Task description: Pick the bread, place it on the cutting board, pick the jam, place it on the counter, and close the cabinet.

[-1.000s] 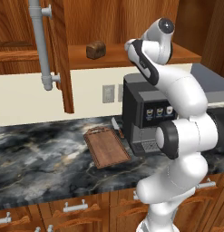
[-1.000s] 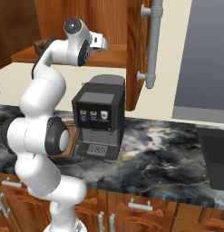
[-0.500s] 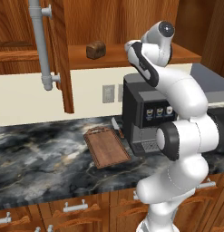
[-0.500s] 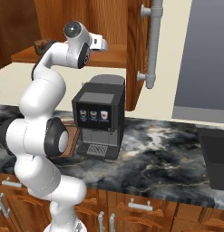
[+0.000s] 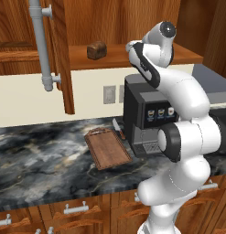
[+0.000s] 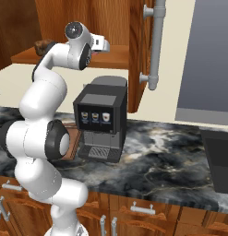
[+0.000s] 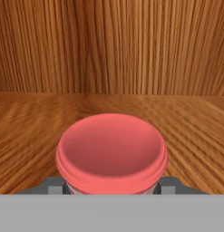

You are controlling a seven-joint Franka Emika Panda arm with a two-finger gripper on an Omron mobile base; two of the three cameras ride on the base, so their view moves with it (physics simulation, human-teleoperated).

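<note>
The tool (image 7: 111, 188) reaches into the open cabinet with the jam (image 7: 111, 152) between its two fingertips (image 7: 53, 186). One grey tip shows at each side of the jar's base, right up against it. The opening is narrow, about the jar's width, but whether the tips already press on the jar cannot be told.

The jam lies dead ahead of the tool and centred between the tips, so the coming move seems to turn on squeezing and lifting rather than on any sideways correction. The jar stands upright on the wooden shelf (image 7: 31, 122), its pink lid facing up. It is squat and round, with no long axis across the shelf, so it offers the same grip from any side. Beyond the jar, the cabinet's back wall (image 7: 111, 45) stands well apart from it.

On the same shelf, off to the tool's left, sits the bread (image 5: 96, 50), a small dark loaf well apart from the jam. Farther left the cabinet door (image 5: 64, 55) hangs open with its grey tube handle (image 5: 41, 41).

Below the tool, on the dark marble desk (image 5: 36, 160), a coffee machine (image 5: 146, 114) stands directly underneath. The cutting board (image 5: 107, 148) lies bare just to its left, its handle pointing toward the wall.
</note>
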